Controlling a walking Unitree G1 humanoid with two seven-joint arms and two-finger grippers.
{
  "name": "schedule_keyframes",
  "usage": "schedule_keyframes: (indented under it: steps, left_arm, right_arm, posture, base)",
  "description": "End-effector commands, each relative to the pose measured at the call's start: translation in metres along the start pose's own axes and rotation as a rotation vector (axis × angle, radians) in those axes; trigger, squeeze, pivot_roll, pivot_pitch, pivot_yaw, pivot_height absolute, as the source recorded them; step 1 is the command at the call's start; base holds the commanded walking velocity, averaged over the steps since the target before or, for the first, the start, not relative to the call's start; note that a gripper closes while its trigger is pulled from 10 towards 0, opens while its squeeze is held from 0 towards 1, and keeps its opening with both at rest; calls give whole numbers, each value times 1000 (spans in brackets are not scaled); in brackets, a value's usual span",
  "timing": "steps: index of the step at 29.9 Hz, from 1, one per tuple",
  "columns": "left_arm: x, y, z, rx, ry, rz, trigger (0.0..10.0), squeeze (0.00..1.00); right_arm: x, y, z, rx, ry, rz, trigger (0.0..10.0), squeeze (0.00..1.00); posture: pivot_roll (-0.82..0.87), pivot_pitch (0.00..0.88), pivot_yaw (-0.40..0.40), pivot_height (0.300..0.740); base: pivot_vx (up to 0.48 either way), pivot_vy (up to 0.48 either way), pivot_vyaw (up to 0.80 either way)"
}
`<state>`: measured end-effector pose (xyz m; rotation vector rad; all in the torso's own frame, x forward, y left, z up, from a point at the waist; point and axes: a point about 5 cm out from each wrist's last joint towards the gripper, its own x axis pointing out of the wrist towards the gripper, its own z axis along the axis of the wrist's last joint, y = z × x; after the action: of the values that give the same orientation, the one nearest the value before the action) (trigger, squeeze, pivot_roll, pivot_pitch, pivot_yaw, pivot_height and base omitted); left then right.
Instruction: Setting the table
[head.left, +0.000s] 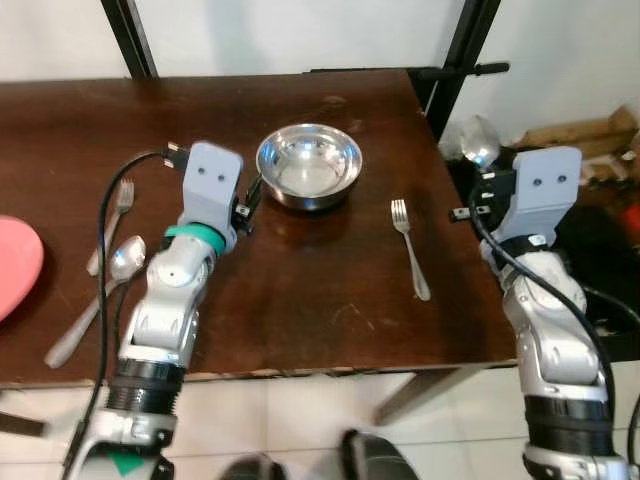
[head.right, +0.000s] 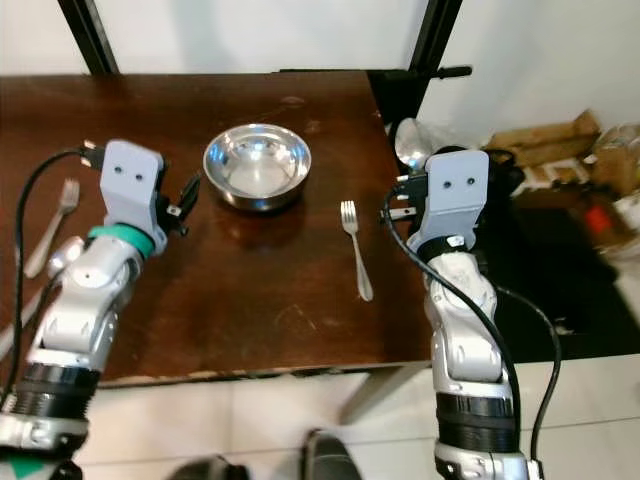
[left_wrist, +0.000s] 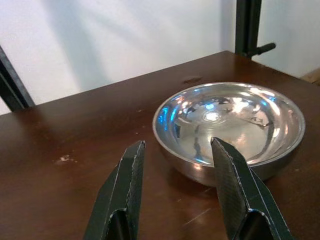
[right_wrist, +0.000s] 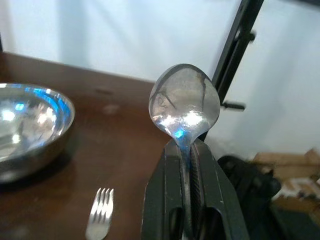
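Item one, the dark wooden desk (head.left: 300, 300): I see it spanning the head views, its right edge just beside my right arm. Item two, the steel bowl (head.left: 309, 165): upright, toward the desk's far side, centred between my arms. Item three, a pink plate (head.left: 15, 262) at the desk's left edge, cut off by the frame. Item four, the left claw (left_wrist: 175, 170): fingers apart, holding nothing, hovering low just short of the bowl's near rim. Item five, the right claw (right_wrist: 192, 165): fingers pressed together on the handle of a spoon (right_wrist: 185, 102), bowl end sticking up and out past the tips; it hangs near the right edge of the desk, above the floor clutter there. Item six, a fork (head.left: 410, 248) lying flat to the right of the bowl, tines pointing away from me. Item seven, spare cutlery at the left: a second fork (head.left: 112, 222) and a second spoon (head.left: 105, 290), lying close together near the plate. Risks, as I judge them: the held spoon is pinched on a thin handle, so it could pivot or slip on the way down; a release too far right would drop it off the desk; the left claw, so near the bowl, could nudge it if I move carelessly.
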<state>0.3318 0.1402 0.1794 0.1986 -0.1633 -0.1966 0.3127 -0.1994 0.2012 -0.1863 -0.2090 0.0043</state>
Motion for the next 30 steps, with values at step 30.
schedule_keyframes:
  steps: [30]
  left_arm:
    - [6,-9,8,2,-34,-16,10000,0]
  right_arm:
    - [12,-7,-13,109,35,-112,10000,0]
  posture:
    - [-47,0,-16,740]
  base:
    - [-85,0,0]
